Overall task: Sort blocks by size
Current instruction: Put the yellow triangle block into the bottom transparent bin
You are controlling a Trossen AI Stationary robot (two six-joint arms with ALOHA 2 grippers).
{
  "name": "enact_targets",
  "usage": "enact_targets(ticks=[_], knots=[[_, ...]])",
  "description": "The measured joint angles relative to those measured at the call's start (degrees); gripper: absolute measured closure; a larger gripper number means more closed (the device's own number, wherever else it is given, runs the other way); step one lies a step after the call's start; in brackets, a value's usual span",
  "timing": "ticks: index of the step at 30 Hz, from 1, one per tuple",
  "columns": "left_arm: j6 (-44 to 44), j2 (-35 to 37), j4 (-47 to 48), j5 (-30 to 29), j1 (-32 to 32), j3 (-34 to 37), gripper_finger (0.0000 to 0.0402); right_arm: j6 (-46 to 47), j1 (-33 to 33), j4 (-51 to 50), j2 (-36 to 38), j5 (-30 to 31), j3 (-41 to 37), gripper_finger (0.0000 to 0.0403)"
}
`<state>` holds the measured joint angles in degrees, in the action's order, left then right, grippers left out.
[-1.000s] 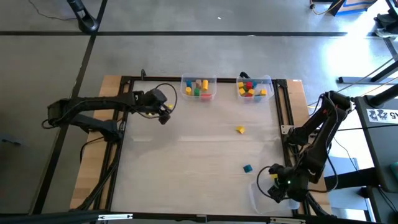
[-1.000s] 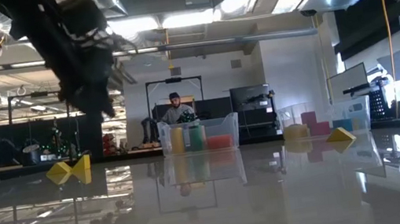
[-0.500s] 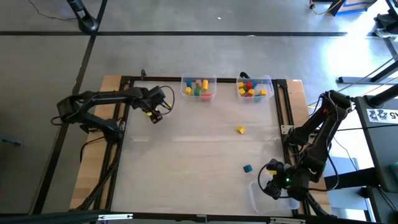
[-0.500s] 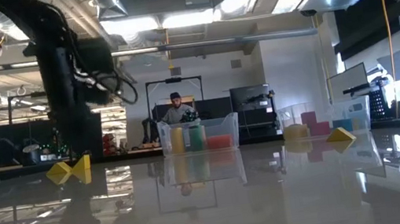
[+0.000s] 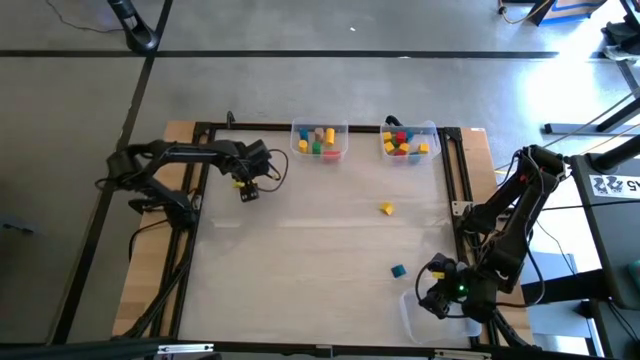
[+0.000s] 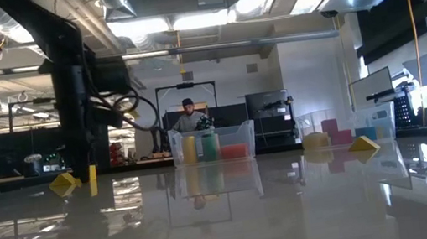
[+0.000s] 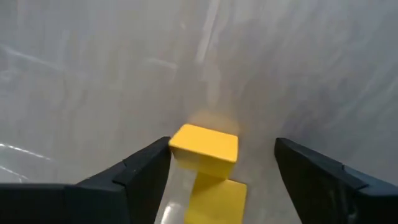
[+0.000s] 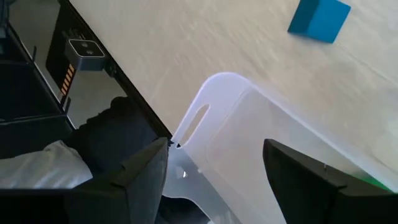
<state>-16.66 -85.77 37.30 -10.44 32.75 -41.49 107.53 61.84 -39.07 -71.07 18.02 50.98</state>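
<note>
Left gripper (image 7: 221, 158) low at the surface's (image 5: 320, 230) far left, fingers spread around a yellow block (image 7: 204, 145), not clamped. Right gripper (image 8: 214, 165) at near right corner, fingers apart over a clear lid (image 8: 249, 137). Blue block (image 5: 398, 270) and another yellow block (image 5: 386, 208) lie loose mid-surface; others fill two far bins (image 5: 320, 152).

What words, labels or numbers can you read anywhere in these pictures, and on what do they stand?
"SV": partly cut off, on a white sign at the right edge, high view.
Small label on the table frame, right wrist view: too small to read.
Blocks and bins: no text.
</note>
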Motion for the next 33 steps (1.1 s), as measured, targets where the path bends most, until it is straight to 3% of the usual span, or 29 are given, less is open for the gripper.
enact_targets(ticks=[6, 13, 22, 25, 28, 33], knots=[[1.0, -2.3, 0.9, 0.8, -0.1, -0.1, 0.0190, -0.3, 0.0, 0.0, 0.0, -0.1, 0.0, 0.0143], [2.6, -0.3, 2.1, 1.5, -0.7, 0.2, 0.0281, -1.6, 0.0, 0.0, 0.0, -0.6, 0.0, 0.0143], [10.2, 9.6, 2.8, 6.8, -6.5, -2.4, 0.0267, -2.7, 0.0, 1.0, 0.4, -0.7, 0.0, 0.0143], [12.0, 13.0, -1.1, 10.0, -9.6, -4.1, 0.0267, -4.8, 0.0, 4.3, 1.5, 0.0, 0.4, 0.0143], [14.0, 15.4, -6.2, 13.1, -13.3, -4.6, 0.0271, -11.3, 0.0, 6.5, 2.7, 5.5, 1.9, 0.0143], [15.4, 17.8, -21.2, 14.8, -20.5, -4.8, 0.0266, -24.8, -3.8, 6.9, 3.2, 23.5, 3.3, 0.0143]])
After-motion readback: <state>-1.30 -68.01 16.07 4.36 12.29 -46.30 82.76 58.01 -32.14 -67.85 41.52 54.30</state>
